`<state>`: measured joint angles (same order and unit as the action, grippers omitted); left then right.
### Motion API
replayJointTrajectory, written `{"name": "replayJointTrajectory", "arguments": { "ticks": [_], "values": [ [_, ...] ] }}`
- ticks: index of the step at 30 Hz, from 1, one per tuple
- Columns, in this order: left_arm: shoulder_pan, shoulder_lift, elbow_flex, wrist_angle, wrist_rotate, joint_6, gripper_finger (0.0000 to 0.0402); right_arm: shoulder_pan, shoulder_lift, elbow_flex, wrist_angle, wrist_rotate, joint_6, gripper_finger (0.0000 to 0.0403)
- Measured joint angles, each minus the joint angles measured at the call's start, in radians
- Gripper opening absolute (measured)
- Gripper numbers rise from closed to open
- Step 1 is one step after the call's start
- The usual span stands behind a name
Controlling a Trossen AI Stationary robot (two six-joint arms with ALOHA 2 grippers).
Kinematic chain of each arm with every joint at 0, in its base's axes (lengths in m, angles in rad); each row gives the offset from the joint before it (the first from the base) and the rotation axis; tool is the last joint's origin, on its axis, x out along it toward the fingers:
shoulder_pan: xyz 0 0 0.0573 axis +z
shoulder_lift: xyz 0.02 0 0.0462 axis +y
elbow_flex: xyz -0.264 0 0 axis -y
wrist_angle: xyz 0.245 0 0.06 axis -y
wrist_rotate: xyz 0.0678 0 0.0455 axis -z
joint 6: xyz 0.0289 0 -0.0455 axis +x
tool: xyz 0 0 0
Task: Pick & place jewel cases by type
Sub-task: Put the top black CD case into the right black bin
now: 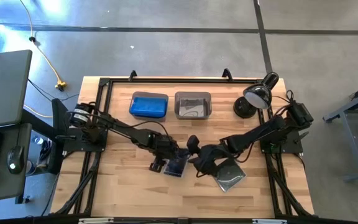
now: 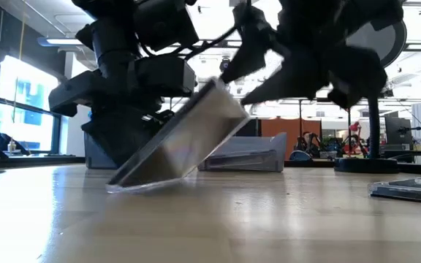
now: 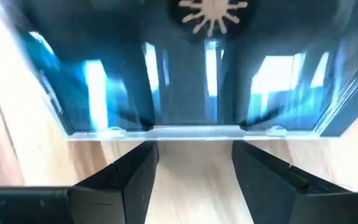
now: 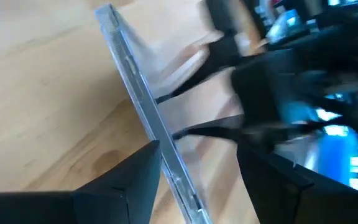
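Note:
A blue jewel case stands tilted near the table's middle. In the low view its lower edge rests on the wood and its upper edge is raised toward the right. My left gripper is open at the case's low side. My right gripper is open at its raised side. A dark jewel case lies flat to the right. The blue bin holds blue cases. The grey bin holds a light grey one. My left gripper comes in low from the table's left. Both open fingertips sit at the case's lower edge, which lies on the table across them. My right gripper straddles the case's raised edge. The case runs edge-on along the inner side of one finger. The other finger stands apart from it.
A black desk lamp stands at the far right of the table, next to the grey bin. Bare wood lies along the near edge and at the left. A black frame rail borders the tabletop.

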<state>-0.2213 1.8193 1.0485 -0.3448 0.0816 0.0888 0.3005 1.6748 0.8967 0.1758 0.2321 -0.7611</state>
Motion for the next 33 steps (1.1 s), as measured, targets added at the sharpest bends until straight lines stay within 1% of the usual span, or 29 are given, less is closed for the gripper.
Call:
{"name": "replayJointTrajectory", "arguments": {
  "ticks": [3, 5, 7, 12, 14, 17, 19, 22, 24, 26, 28, 33],
  "values": [
    [-0.011, 0.006, 0.0, 0.063, 0.004, 0.005, 0.0206, -0.001, -0.035, 0.003, 0.004, -0.013, 0.021, 0.0208],
    [-0.017, 0.007, 0.002, 0.11, 0.018, 0.035, 0.0206, -0.003, -0.048, 0.003, 0.001, -0.047, 0.048, 0.0208],
    [-0.018, 0.006, 0.003, 0.15, 0.017, 0.06, 0.0206, -0.008, -0.048, 0.003, -0.004, -0.084, 0.065, 0.0208],
    [-0.015, 0.006, 0.004, 0.252, 0.012, 0.064, 0.0206, -0.007, -0.035, 0.002, -0.068, -0.126, 0.088, 0.0208],
    [-0.016, 0.004, 0.005, 0.255, 0.012, 0.061, 0.0206, -0.008, -0.032, -0.003, -0.089, -0.139, 0.087, 0.0208],
    [-0.015, 0.014, 0.003, 0.258, 0.01, 0.041, 0.0206, -0.005, -0.037, 0.002, -0.058, -0.155, 0.083, 0.0208],
    [-0.016, 0.016, 0.001, 0.253, 0.01, 0.036, 0.0206, -0.006, -0.037, 0.002, -0.073, -0.177, 0.083, 0.0208],
    [-0.015, 0.025, 0.001, 0.258, 0.01, 0.034, 0.0206, -0.007, -0.036, 0.0, -0.071, -0.18, 0.081, 0.0208],
    [-0.015, 0.025, 0.001, 0.26, 0.009, 0.034, 0.0206, -0.008, -0.036, 0.0, -0.067, -0.206, 0.081, 0.0206],
    [-0.015, 0.026, 0.001, 0.256, 0.006, 0.034, 0.0206, -0.007, -0.033, 0.0, -0.067, -0.243, 0.081, 0.0198],
    [-0.015, 0.026, 0.0, 0.256, 0.005, 0.034, 0.0206, -0.006, -0.033, 0.0, -0.071, -0.251, 0.081, 0.0183],
    [-0.015, 0.026, 0.0, 0.271, 0.004, 0.034, 0.0206, -0.007, -0.032, 0.0, -0.075, -0.267, 0.095, 0.0131]
  ]
}}
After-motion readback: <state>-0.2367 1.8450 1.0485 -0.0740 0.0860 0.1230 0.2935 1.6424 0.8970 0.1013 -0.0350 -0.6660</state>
